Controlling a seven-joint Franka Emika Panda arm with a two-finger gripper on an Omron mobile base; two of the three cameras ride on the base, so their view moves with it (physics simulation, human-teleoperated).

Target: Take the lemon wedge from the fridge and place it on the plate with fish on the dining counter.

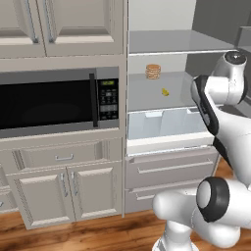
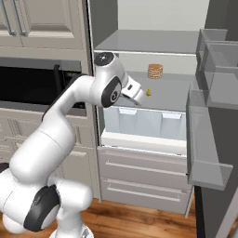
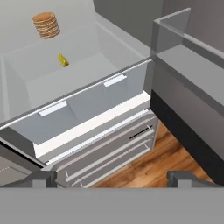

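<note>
No text, label, brand or number can be read anywhere. The microwave [image 1: 59,100] has a control panel [image 1: 108,99] to the right of its dark door, with a small green-lit display at the top and rows of pale buttons below, but the marks on them are too small and blurred to make out as digits or words. The fridge [image 1: 166,127], its shelves and its drawer fronts carry no lettering or badge, and the cabinet doors [image 1: 63,22] beside it are plain.
</note>
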